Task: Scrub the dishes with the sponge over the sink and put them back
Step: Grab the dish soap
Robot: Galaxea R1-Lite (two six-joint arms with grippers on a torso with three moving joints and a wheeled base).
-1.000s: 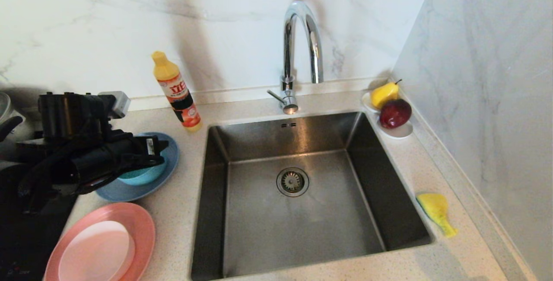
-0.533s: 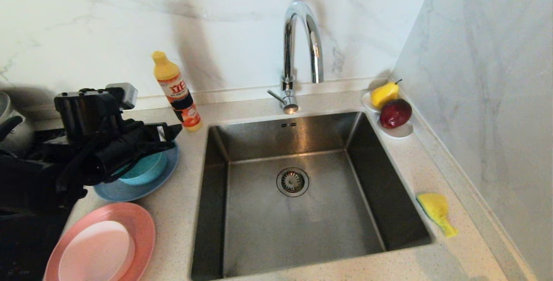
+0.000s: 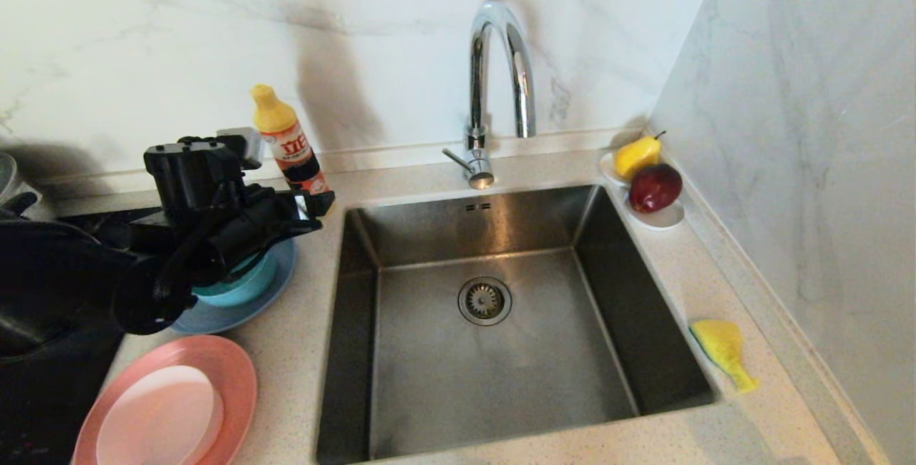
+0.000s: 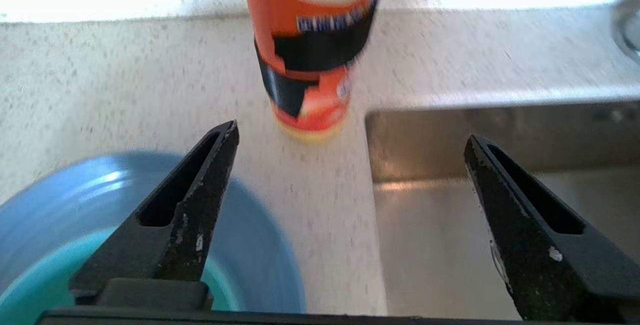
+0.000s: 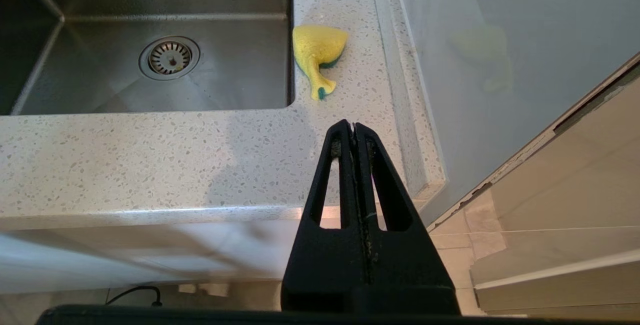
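Where plate [image 3: 275, 275] sits, teal bowl [image 3: 240, 287] inside.

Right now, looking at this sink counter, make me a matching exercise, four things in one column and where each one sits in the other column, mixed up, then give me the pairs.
Things:
1. sponge
2. teal bowl
3. pale pink-white bowl
4. red apple

Places:
A. on the small white saucer in the back corner
B. on the salmon-pink plate
C. on the counter to the right of the sink
D. on the grey-blue plate, under the left gripper

Pairs: 1-C, 2-D, 3-B, 4-A
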